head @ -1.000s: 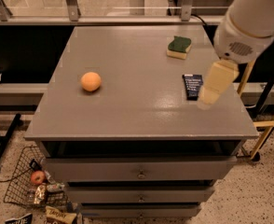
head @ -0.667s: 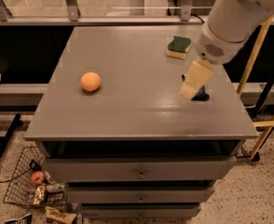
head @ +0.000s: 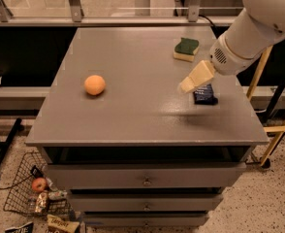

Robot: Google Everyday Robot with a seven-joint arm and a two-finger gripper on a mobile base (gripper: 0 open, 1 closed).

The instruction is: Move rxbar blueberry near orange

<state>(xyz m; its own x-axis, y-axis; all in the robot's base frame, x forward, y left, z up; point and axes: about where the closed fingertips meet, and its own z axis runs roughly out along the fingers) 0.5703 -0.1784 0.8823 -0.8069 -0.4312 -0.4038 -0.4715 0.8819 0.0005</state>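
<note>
One claw (head: 187,85), now farther left of rxbar blueberry (head: 206,95)

Dim light, tabletop (head: 133,57) sheen beneath gripper (head: 186,85) at right

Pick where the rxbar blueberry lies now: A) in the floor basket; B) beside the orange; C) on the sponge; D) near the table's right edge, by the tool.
D: the rxbar blueberry lies near the table's right edge, the tool just over its upper-left corner, far across from the orange.
</note>
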